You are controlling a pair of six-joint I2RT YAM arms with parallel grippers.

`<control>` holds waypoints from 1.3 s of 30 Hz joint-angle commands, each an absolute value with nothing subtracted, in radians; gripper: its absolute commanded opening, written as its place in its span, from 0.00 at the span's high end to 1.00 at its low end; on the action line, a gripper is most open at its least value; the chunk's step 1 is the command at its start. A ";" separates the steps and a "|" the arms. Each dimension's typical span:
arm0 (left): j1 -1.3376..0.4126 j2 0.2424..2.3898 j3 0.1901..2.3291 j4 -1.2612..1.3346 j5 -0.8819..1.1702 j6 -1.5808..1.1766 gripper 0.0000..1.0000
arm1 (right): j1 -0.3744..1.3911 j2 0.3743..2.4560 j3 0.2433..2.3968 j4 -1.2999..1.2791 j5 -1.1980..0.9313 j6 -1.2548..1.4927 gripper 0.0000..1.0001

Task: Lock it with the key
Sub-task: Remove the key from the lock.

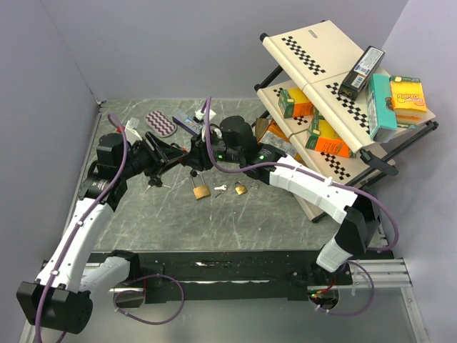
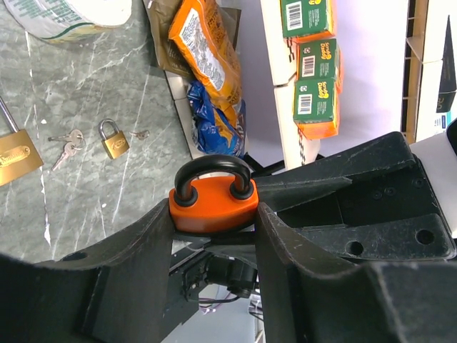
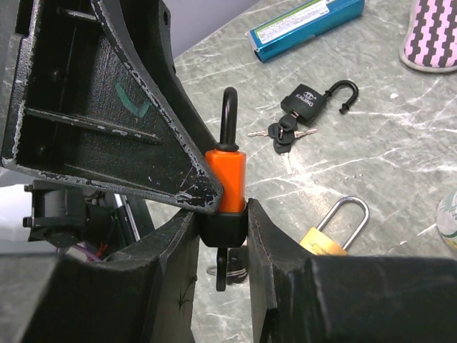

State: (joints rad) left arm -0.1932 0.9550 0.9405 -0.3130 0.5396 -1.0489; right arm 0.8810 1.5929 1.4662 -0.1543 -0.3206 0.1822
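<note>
Padlock (image 3: 227,175) stands shackle-up between your claws: right gripper (image 3: 223,220) clamped on its base, left gripper (image 2: 213,218) flanking its orange body, whether gripping you cannot tell.

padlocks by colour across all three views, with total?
orange padlock: 1
brass padlocks: 2
black padlock: 1
total: 4
</note>
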 commanded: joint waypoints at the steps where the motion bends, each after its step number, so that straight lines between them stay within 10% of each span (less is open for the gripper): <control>1: -0.195 0.962 0.969 -0.299 0.541 -1.049 0.99 | 0.897 1.577 1.502 -0.095 -0.371 0.180 0.72; 4: -0.181 0.971 1.006 -0.331 0.529 -1.009 0.99 | 0.879 1.554 1.479 -0.123 -0.399 0.160 0.42; 13: -0.175 0.986 1.023 -0.342 0.580 -0.950 0.99 | 0.810 1.549 1.440 -0.206 -0.574 0.132 0.41; 22: -0.173 0.986 1.017 -0.328 0.581 -0.969 0.99 | 0.810 1.558 1.424 -0.190 -0.600 0.097 0.65; 27: -0.164 0.988 1.014 -0.344 0.574 -0.968 0.99 | 0.811 1.557 1.416 -0.170 -0.597 0.092 1.00; 39: 0.078 1.055 1.077 -0.405 0.595 -0.882 0.99 | 0.816 1.551 1.328 -0.129 -0.604 0.130 1.00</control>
